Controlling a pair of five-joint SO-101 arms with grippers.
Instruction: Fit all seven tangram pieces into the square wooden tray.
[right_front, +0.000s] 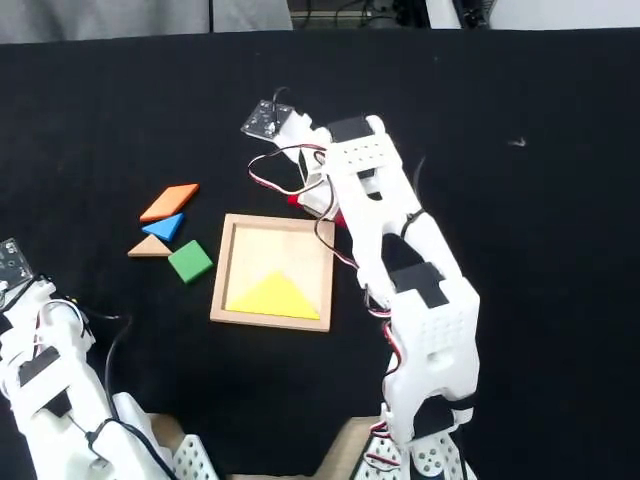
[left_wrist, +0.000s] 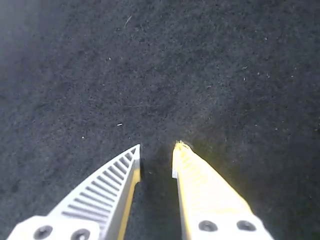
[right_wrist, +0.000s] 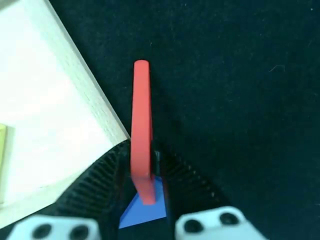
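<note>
R claw (right_wrist: 142, 155) gripping red pc (right_wrist: 141, 110) — on edge, nr tray (right_wrist: 82, 75) corner

Black-clothed table (right_front: 540, 200), a grey strip (right_front: 100, 15) beyond its far edge

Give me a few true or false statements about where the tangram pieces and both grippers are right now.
1. The yellow triangle lies inside the tray. True.
2. The green square sits in the tray. False: it lies outside it, on the table.
3. The right gripper is shut on a red piece standing on edge. True.
4. The left gripper holds a piece. False: it is open over the table, holding nothing.
</note>
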